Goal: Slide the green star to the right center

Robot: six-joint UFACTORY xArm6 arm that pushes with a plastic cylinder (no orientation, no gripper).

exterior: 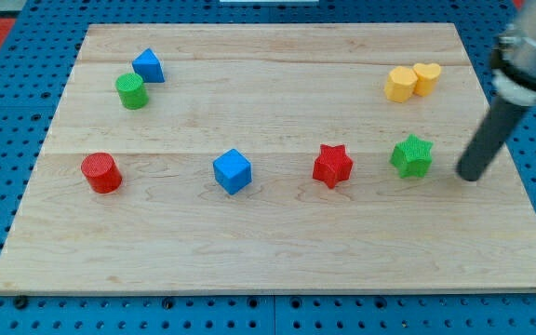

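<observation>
The green star [411, 155] lies on the wooden board [268, 242] at the view's right, about mid-height. My tip [470, 175] rests on the board just to the star's right, a short gap apart, slightly lower than the star. The rod slants up to the view's upper right. A red star [332, 166] lies to the green star's left.
A yellow hexagon [400, 84] and a yellow heart [427, 76] touch each other at the upper right. A blue cube [233, 171] is at the centre. A red cylinder [101, 172] is at the left. A green cylinder [131, 90] and a blue triangle [148, 65] sit at the upper left.
</observation>
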